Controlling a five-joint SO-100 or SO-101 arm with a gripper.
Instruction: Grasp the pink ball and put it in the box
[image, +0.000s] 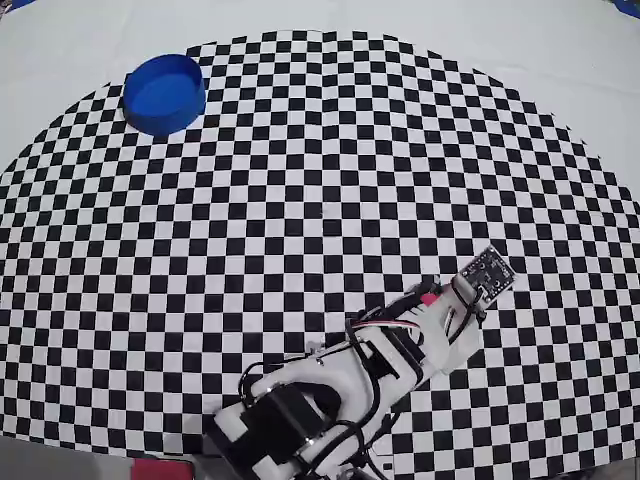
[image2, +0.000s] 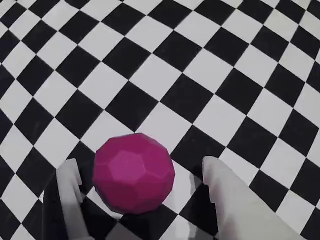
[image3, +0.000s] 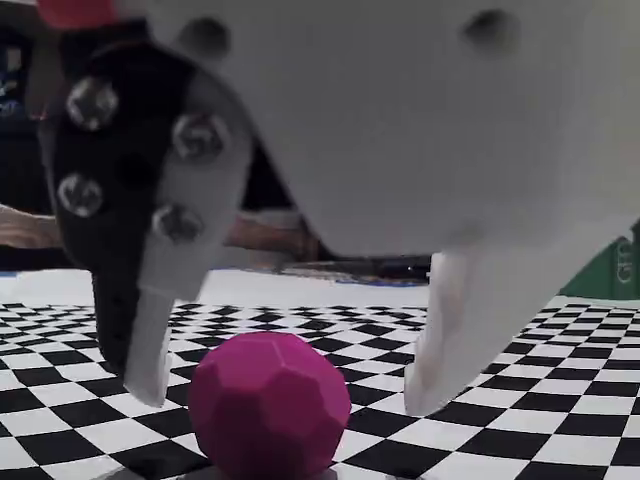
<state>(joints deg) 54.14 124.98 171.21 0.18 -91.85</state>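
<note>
Our gripper (image2: 137, 182) is wide open around the pink ball (image2: 133, 172) in the wrist view, holding nothing. From the fixed view, both fingers (image3: 150, 345) stand apart from it. From overhead, the box (image: 163, 93) sits far off. We think squeezing comes next.

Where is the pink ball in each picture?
Overhead view: the ball is not visible; the arm and its claw at lower right cover that spot.
Wrist view: the pink ball sits low, left of centre, between the two claw fingers.
Fixed view: the pink ball rests at the bottom, left of centre, under the open claw.
Shared landmark: the black-and-white checkered mat shows in all three views.
</note>
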